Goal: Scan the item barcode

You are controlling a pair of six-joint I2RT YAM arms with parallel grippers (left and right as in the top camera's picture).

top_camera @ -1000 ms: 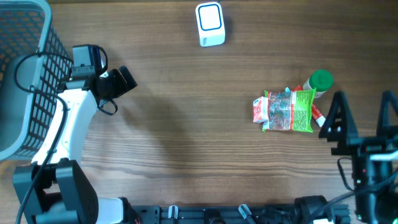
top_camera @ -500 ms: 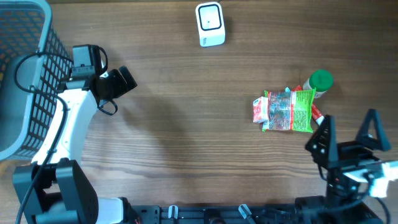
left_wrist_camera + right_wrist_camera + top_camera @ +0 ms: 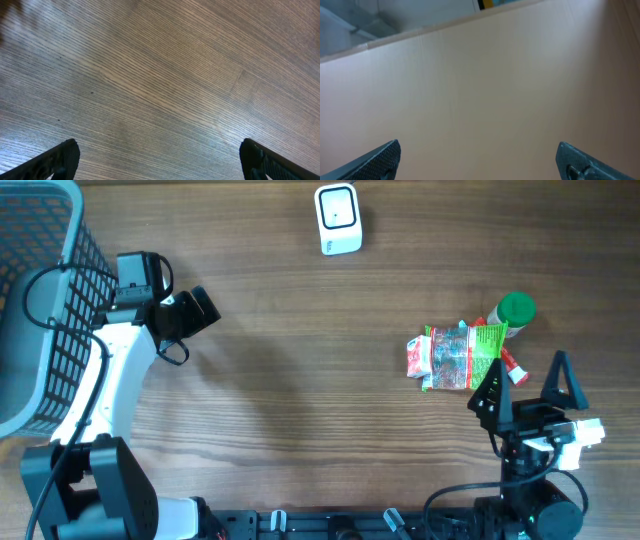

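Right end effector (image 3: 526,383) near snack packet (image 3: 458,358) edge

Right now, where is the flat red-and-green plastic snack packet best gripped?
Probably by its left end, coming from above: the red-and-green plastic snack packet lies over a red tube, and the green-capped bottle crowds its right end.

Even bright light, soft faint shadows
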